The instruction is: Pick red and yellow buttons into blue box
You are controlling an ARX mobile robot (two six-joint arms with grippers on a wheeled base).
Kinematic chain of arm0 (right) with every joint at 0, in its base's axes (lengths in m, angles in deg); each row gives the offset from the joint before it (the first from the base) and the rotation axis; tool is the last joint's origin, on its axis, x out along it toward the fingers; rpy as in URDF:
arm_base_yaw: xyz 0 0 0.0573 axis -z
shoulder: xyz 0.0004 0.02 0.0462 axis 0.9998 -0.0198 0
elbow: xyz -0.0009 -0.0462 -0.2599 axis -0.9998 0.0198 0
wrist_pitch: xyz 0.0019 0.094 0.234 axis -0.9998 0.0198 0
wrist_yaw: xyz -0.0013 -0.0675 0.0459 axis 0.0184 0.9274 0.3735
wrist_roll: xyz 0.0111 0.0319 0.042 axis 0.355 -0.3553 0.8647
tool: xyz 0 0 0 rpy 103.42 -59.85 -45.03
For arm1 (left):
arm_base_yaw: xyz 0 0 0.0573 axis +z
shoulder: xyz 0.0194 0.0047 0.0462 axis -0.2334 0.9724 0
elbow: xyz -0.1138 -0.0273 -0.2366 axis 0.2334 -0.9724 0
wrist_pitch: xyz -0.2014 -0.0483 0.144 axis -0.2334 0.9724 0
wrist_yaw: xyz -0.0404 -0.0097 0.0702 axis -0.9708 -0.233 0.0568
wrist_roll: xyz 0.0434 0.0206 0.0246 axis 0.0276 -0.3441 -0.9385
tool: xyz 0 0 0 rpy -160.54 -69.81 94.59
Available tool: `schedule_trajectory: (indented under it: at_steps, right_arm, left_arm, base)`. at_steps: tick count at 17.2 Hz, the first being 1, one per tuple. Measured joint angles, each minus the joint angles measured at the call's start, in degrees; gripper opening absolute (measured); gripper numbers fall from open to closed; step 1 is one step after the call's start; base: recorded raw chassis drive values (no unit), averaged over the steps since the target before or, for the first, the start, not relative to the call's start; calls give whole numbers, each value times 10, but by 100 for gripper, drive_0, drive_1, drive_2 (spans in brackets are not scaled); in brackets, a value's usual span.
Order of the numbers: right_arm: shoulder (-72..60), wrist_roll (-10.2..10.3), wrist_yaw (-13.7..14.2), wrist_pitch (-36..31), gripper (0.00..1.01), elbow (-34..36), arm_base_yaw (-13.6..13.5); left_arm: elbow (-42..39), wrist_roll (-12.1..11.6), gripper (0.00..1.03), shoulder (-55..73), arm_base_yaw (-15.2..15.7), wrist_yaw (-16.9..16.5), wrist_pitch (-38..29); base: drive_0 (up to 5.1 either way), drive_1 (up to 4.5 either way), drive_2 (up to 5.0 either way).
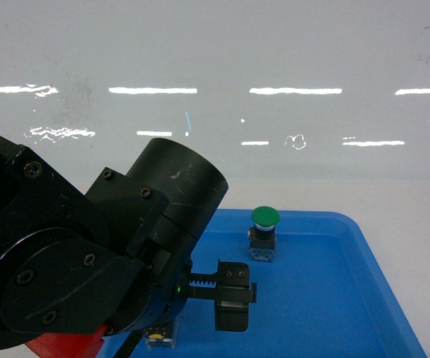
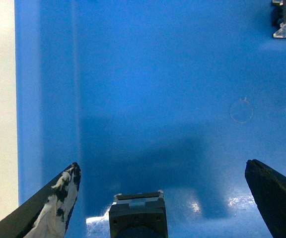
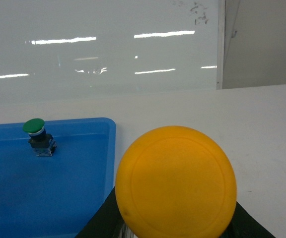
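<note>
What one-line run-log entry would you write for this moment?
left fingers: open, over blue box floor | right fingers: shut on yellow button, near box edge | green button: standing in box

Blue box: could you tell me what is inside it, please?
Inside the blue box a green button stands near the back wall; the left arm hides the near-left part.

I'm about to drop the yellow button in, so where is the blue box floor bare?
Bare for the yellow button: the floor right of and in front of the green button, up to the right wall of the box. Crowded: the left side, under the left pincer.
</note>
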Motion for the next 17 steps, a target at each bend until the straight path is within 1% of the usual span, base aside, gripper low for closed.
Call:
schedule_trajectory:
  at_steps: [6,7,8,10,12,13,17]
  right_arm:
    - [0,0,0,0,25,0,0]
    - [0,0,0,0,25,0,0]
    - [0,0,0,0,25,0,0]
    - [0,0,0,0,25,0,0]
    - [0,0,0,0,25,0,0]
    - [0,0,0,0,25,0,0]
    - [0,0,0,0,25,0,0]
  left_arm:
    - [-13,9,98,3,2,2,-4]
    - [-14,13,76,7,3,2,1]
    - [-14,19,63,12,3,-1,0]
    - [-14,20,43,15,3,-2,1]
    - [-14,21,29,15,3,-2,0]
    - [-14,22,28,15,4,-2,-2]
    - [-22,23,28,14,6,-3,-16]
  base:
    - [0,0,0]
    - [0,0,0]
    - [0,0,0]
    - [0,0,0]
    - [0,0,0]
    - [0,0,0]
    - [0,0,0]
